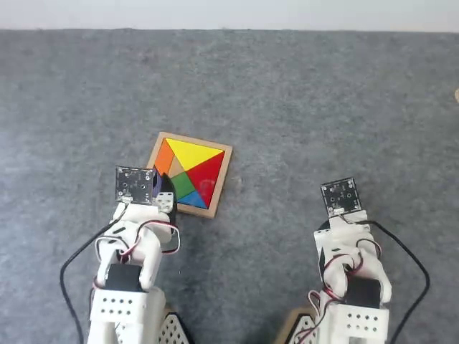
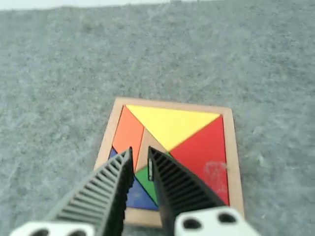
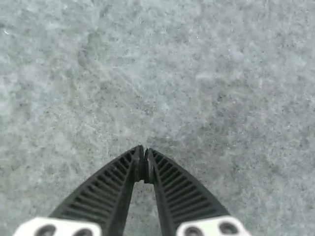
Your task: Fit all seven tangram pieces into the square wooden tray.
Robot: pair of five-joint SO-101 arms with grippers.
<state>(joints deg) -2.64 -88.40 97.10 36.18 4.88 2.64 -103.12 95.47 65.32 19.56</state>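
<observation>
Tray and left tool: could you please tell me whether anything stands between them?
Nothing visible does. The left tool hangs directly over the near corner of the tray, with its tips slightly apart and holding nothing.

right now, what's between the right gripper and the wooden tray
Just bare grey mat separates the right gripper from the tray, per the high view.
</observation>
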